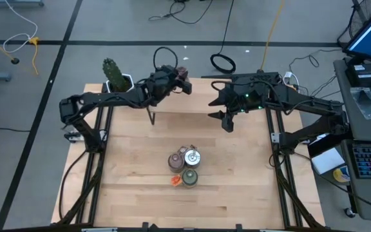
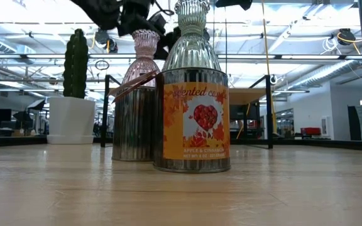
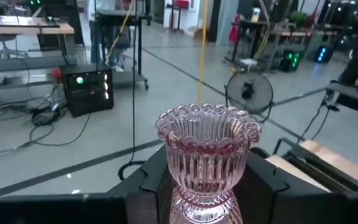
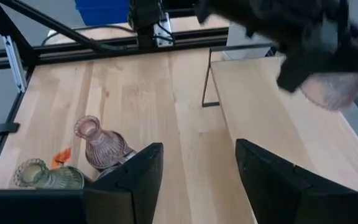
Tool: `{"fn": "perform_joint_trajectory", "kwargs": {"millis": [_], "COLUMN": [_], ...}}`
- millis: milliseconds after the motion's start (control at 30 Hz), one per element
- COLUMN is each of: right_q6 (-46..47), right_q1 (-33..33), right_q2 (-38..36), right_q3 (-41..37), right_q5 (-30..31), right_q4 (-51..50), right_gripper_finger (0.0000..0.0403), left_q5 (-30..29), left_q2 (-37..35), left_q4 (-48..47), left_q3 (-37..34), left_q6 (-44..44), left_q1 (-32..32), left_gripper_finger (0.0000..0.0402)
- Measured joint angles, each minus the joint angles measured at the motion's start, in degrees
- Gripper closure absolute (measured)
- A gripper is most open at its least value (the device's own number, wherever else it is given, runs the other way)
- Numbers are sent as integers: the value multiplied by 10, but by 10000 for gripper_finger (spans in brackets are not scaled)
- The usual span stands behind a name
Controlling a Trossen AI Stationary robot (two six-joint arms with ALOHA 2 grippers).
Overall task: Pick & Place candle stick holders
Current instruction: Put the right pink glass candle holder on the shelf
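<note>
left gripper [image 3: 207, 186] pinches pink glass holder [image 3: 207, 155] by its narrow waist, aloft over table [image 1: 237, 193] rear; right gripper [image 4: 197, 168] spread, empty, nearby; ribbed glass prob. slick, brittle, light: grip waist w/ low force, avoid scalloped rim.

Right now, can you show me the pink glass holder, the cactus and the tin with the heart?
pink glass holder [image 3: 207, 146], left wrist view, ribbed cup.
cactus [image 2: 76, 63], low view, green stem.
tin with the heart [image 2: 193, 122], low view, orange label.
</note>
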Motion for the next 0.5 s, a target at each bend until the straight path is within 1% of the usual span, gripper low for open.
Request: {"fn": "perform_joint_trajectory", "kwargs": {"millis": [100,167,233,367,500], "right_q6": [0,0,2,2,8], "right_q1": [0,0,0,0,0], "right_q2": [0,0,0,0,0], "right_q3": [0,0,0,0,0], "right_q5": [0,0,0,0,0], "right_q4": [3,3,2,-6,-9], "right_gripper_finger": [209,209,209,209,209], "left_q5": [5,-3,-32,-118,-158], "left_q2": [20,28,33,36,36], "left_q4": [9,6,0,-33,-82], "left_q3": [-2,-2,-2,-2,-2], "left_q6": [2,3,2,-4,-40], "left_q1": [5,9,12,12,14], "left_gripper_finger": [274,274,274,274,274]}}
